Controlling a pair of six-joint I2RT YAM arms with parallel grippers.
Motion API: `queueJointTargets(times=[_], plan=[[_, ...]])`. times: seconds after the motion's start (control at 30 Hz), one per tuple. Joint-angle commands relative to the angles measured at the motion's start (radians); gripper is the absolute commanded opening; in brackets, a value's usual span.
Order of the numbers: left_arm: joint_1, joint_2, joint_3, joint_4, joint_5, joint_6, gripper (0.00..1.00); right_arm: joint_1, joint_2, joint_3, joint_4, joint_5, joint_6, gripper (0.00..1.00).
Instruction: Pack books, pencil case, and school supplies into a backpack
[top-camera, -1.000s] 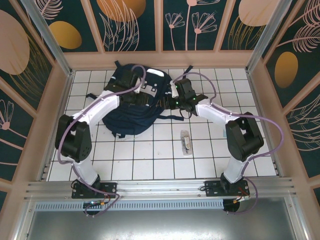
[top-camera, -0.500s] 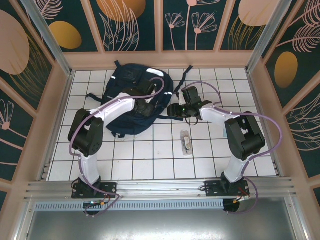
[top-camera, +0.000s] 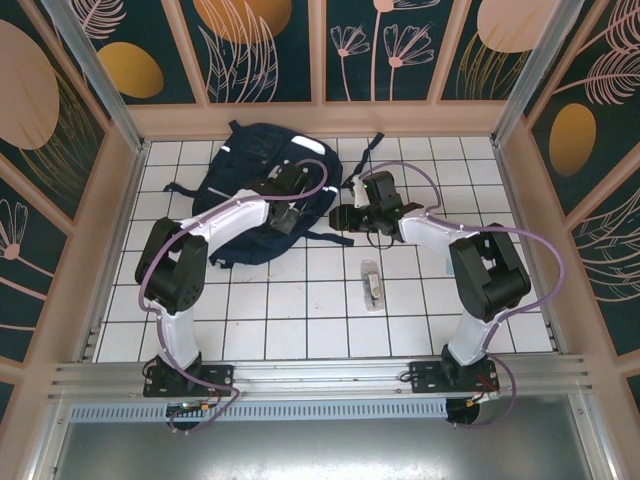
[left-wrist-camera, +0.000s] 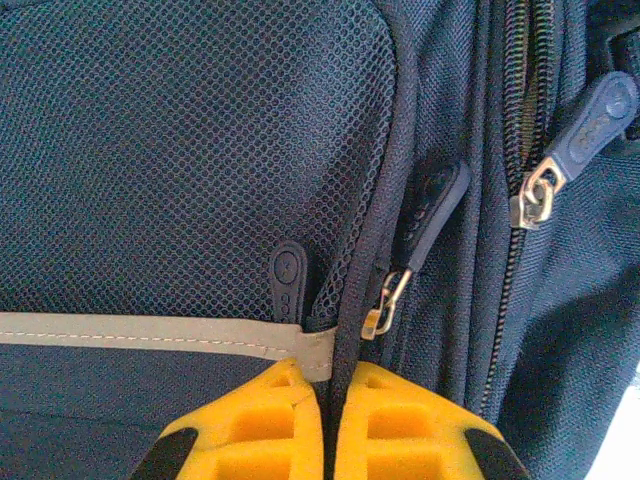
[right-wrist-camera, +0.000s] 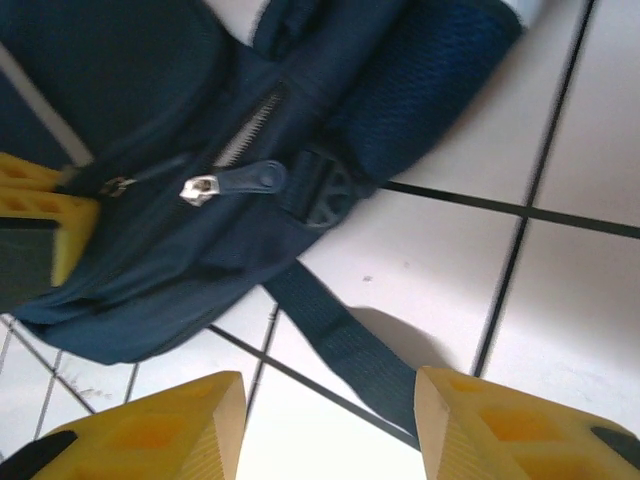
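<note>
The navy backpack (top-camera: 250, 170) lies at the back left of the tiled table. My left gripper (top-camera: 290, 215) rests on its front, jaws shut on a dark piping seam (left-wrist-camera: 365, 250) beside a mesh pocket (left-wrist-camera: 180, 150) and a grey reflective stripe (left-wrist-camera: 150, 330). My right gripper (top-camera: 346, 216) hovers open at the backpack's right edge, with a dark strap (right-wrist-camera: 340, 340) lying on the tile between its fingers. A zipper pull (right-wrist-camera: 235, 182) shows on the backpack (right-wrist-camera: 130, 80) ahead of it. The clear packet of school supplies (top-camera: 372, 284) lies on the tiles in front of the right gripper. The books and the pencil case are out of view.
Wooden-framed walls (top-camera: 110, 230) close in the white tiled table (top-camera: 300, 310) on three sides. Loose backpack straps trail onto the tiles at the back (top-camera: 376, 140) and at the left (top-camera: 185, 190). Two more zipper pulls (left-wrist-camera: 590, 115) hang near the left gripper.
The left arm swung right across the backpack and its jaws closed on the piping seam. The backpack shifted a little toward the left. The right gripper dropped slightly and stayed open.
</note>
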Motion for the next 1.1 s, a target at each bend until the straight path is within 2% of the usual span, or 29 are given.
queueJointTargets(times=[0.0,0.17,0.27,0.43,0.5,0.57,0.63,0.67,0.77,0.87,1.07], plan=[[0.003,-0.071,-0.029,0.036,0.159,0.026,0.00,0.008,-0.028,-0.012,0.152,-0.095,-0.030,0.50],[0.028,-0.158,-0.060,0.070,0.334,0.008,0.00,0.018,0.008,-0.028,0.382,-0.181,-0.032,0.50],[0.052,-0.191,-0.066,0.095,0.468,-0.017,0.00,0.031,0.028,-0.059,0.531,-0.216,-0.040,0.43],[0.080,-0.228,-0.066,0.112,0.568,-0.041,0.00,0.036,0.069,-0.060,0.643,-0.276,-0.159,0.42],[0.089,-0.235,-0.074,0.118,0.571,-0.047,0.00,0.026,0.111,-0.018,0.630,-0.332,-0.172,0.47],[0.094,-0.242,-0.086,0.124,0.573,-0.054,0.00,-0.004,0.167,0.031,0.642,-0.417,-0.100,0.55],[0.099,-0.250,-0.098,0.133,0.581,-0.059,0.00,-0.039,0.237,0.095,0.648,-0.502,0.004,0.84],[0.102,-0.253,-0.101,0.134,0.588,-0.061,0.00,-0.053,0.276,0.139,0.617,-0.537,0.041,0.90],[0.105,-0.258,-0.101,0.135,0.588,-0.065,0.00,-0.057,0.327,0.199,0.544,-0.599,0.026,0.92],[0.109,-0.258,-0.101,0.144,0.588,-0.071,0.00,-0.033,0.301,0.168,0.519,-0.602,-0.044,0.91],[0.113,-0.249,-0.093,0.171,0.613,-0.094,0.00,-0.009,0.286,0.169,0.387,-0.603,-0.084,0.87]])
